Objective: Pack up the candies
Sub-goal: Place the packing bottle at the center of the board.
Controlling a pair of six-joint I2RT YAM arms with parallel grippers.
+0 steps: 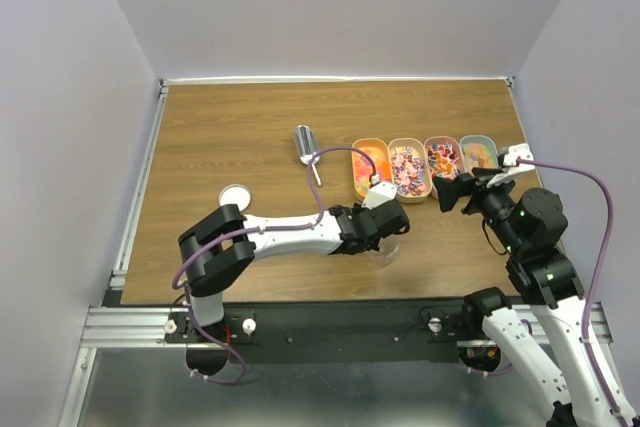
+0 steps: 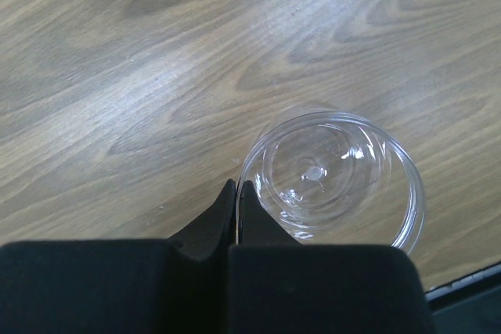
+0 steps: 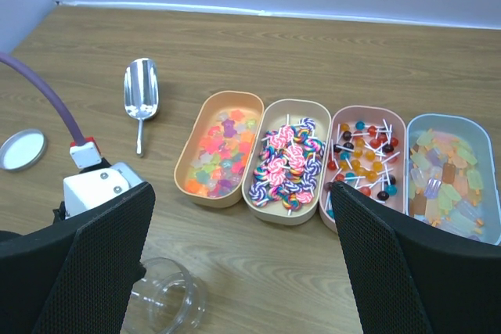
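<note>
The candies (image 3: 221, 154) are tiny multicoloured sweets in the leftmost oblong tray (image 3: 190, 185), also seen from the top (image 1: 371, 161). A clear empty jar (image 2: 333, 181) stands on the table in front of the trays (image 1: 386, 250) and shows low in the right wrist view (image 3: 163, 303). My left gripper (image 2: 236, 187) is shut, its tips pinched at the jar's left rim (image 1: 385, 222). A metal scoop (image 1: 305, 144) lies left of the trays (image 3: 141, 93). My right gripper (image 3: 243, 271) is open wide and empty, hovering near the right-hand trays (image 1: 470, 187).
Three more trays hold swirl lollipops (image 3: 291, 163), ball lollipops (image 3: 364, 154) and ice-pop sweets (image 3: 450, 170). A white round lid (image 1: 235, 196) lies at the left. The table's near edge runs just in front of the jar (image 2: 470, 279).
</note>
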